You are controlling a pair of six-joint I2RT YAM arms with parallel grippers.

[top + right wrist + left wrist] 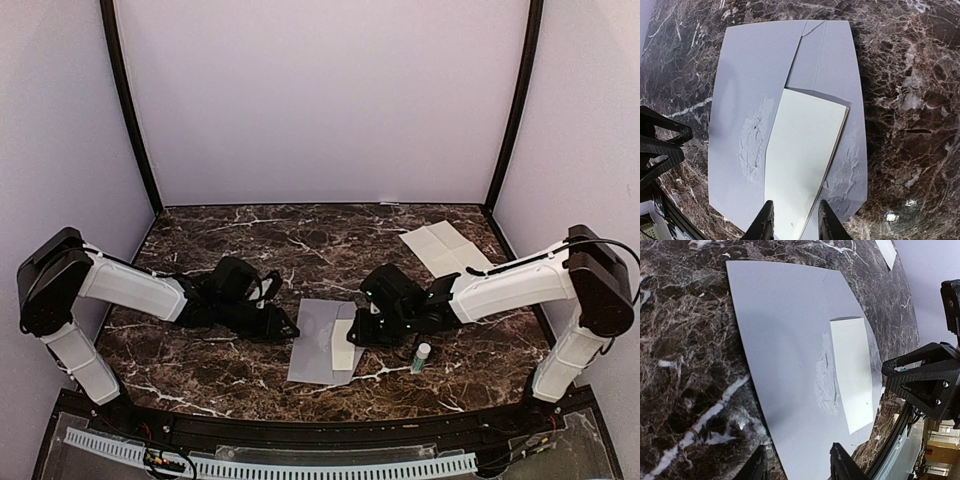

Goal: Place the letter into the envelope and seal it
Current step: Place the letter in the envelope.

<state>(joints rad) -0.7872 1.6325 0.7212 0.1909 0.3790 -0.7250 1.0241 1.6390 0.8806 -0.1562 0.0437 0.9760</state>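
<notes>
The grey envelope [318, 345] lies flat at the front middle of the table, with rough glue patches on it. The letter [343, 346], folded to a narrow pale strip, lies along the envelope's right part; its left edge seems tucked under the envelope's left panel. In the right wrist view the letter [805, 150] runs between my fingers over the envelope [745, 85]. My right gripper [796, 222] is open and straddles the letter's near end. My left gripper [799, 467] is open and low at the envelope's [785, 340] left edge, one finger over the marble. The letter [852, 375] lies beyond it.
A second cream sheet [445, 250] with fold creases lies flat at the back right. A small white glue stick [421, 356] stands just right of the envelope, under my right arm. Purple walls close in the dark marble table [200, 250] on three sides.
</notes>
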